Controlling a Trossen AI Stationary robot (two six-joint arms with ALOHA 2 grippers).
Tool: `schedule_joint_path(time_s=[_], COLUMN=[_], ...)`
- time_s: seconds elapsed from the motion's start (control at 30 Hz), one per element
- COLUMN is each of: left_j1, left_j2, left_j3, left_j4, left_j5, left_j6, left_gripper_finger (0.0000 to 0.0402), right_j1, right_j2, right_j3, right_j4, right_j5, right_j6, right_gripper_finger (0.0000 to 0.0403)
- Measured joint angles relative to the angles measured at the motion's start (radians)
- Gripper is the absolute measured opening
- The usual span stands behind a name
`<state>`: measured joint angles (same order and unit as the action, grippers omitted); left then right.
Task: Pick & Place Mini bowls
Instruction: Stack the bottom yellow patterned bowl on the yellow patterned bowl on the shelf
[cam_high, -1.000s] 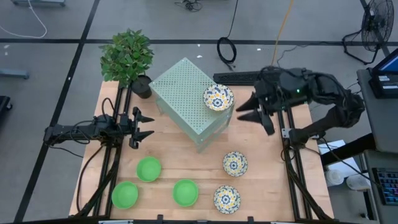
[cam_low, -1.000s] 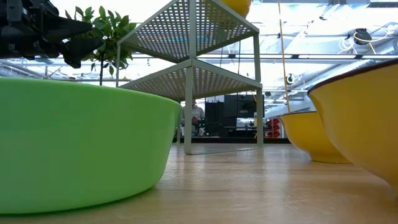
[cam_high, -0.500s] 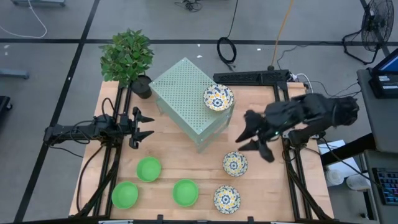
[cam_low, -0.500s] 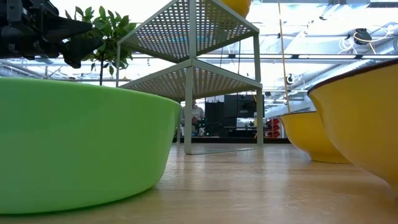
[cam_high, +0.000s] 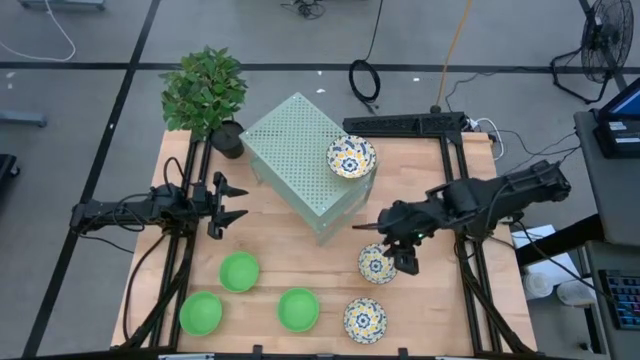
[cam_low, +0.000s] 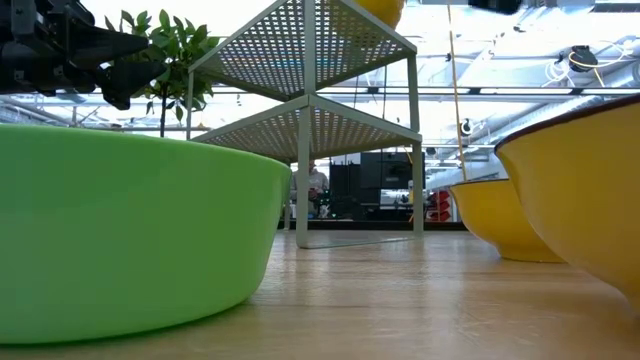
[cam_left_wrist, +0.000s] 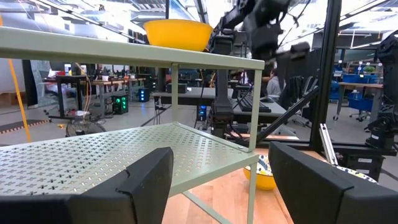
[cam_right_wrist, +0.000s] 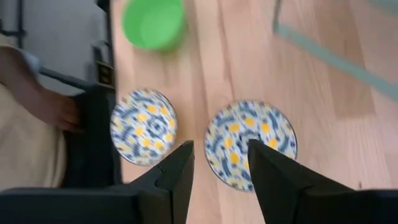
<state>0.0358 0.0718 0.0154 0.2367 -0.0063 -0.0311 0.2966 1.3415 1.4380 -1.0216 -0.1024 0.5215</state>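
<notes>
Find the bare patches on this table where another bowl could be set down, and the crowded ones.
Free: the wood between the left gripper and the perforated box, and the far right corner. Crowded: the near edge, with green bowls and patterned bowls, the right gripper above one.

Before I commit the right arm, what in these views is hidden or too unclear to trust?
- High view: the right gripper covers part of the farther floral bowl on the table, so contact cannot be judged.
- Low view: a green bowl fills the foreground; the right gripper is barely in frame.
- Left wrist view: the far floral bowl is partly hidden by the shelf post.
- Right wrist view: blurred; height above the bowl is unclear.
</notes>
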Motion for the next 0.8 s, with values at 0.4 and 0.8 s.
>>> schedule_joint_path(time_s=[0.4, 0.8], left_j1=[0.000, 0.000], left_j2=[0.000, 0.000], left_j3=[0.000, 0.000], left_j4=[0.000, 0.000], left_j5=[0.000, 0.000], left_j6=[0.000, 0.000], left_gripper_finger=[0.0269, 0.0269], right_j1=[-0.003, -0.003], right_j2=[0.000, 0.000], right_j3=[-0.216, -0.401], right_j4=[0.001, 0.098], right_j5=[0.102, 0.132], right_j6=[0.017, 0.112], right_gripper_finger=[0.0141, 0.0141])
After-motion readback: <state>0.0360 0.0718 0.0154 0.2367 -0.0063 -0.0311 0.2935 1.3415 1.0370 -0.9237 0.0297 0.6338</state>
